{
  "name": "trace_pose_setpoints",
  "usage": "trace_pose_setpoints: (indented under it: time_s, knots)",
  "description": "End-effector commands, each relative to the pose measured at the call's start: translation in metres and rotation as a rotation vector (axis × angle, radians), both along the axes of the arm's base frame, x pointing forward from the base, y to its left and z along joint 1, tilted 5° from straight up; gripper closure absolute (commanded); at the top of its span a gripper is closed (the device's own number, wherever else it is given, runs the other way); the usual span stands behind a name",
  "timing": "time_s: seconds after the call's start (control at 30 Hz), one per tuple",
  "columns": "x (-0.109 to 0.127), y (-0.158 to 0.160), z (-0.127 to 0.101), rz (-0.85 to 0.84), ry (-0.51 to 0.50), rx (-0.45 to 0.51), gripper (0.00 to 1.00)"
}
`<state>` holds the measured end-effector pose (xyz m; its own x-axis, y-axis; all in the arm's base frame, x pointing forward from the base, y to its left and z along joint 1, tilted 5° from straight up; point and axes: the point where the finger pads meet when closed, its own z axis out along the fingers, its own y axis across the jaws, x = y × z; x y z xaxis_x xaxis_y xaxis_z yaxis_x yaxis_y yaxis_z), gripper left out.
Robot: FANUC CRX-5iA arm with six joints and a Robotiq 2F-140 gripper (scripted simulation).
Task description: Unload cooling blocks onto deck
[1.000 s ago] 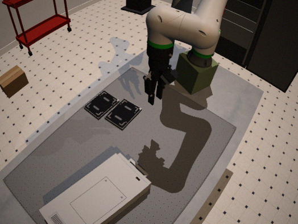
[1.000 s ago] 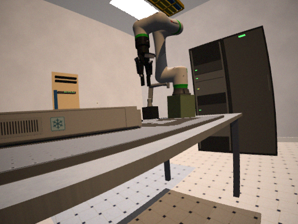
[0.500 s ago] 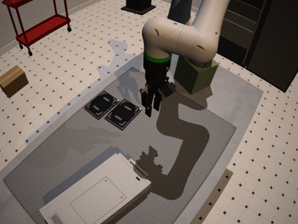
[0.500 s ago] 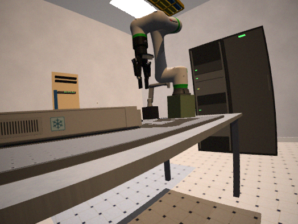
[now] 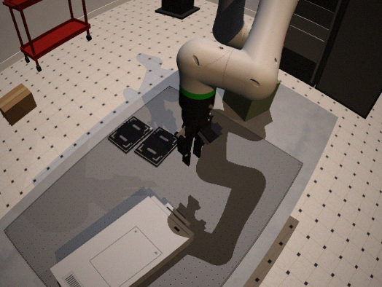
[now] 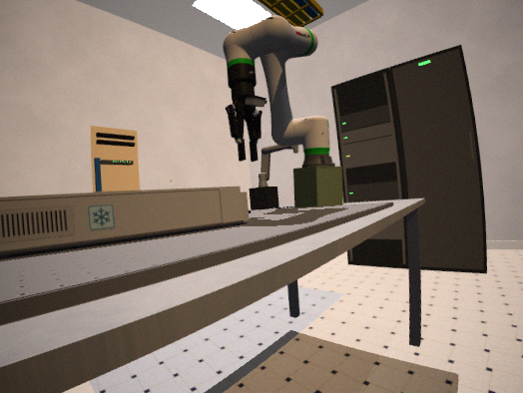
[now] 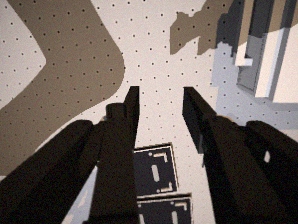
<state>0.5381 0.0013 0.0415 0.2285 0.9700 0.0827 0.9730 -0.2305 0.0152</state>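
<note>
Cooling blocks not seen; presumably inside COLD [image 5: 124,240], drawer front [image 5: 177,218] seemingly shut, so nothing done yet. COLD's long axis runs diagonally along the surface [image 5: 255,175], drawer end toward the arm. D1 [image 5: 156,146], D2 [image 5: 130,134] bare. Tool [image 5: 192,154] held aloft, partly closed, gripping nothing.

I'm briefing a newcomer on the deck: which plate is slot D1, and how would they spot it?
Start at the big white cooler on the grey table. Further along the table, toward the arm, lie two flat black plates side by side with white corner marks. D1 is the one nearer the cooler, just beside the hand; its twin, D2, lies beyond it.
</note>
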Motion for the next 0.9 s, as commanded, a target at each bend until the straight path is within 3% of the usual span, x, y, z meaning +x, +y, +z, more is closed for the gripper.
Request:
trace_pose_setpoints:
  time_s: [0.0,0.87]
  knots:
    - [0.014,0.005,-0.005,0.0,-0.002,0.0,0.66]
    - [0.09,0.034,-0.04,0.0,-0.002,0.0,0.66]
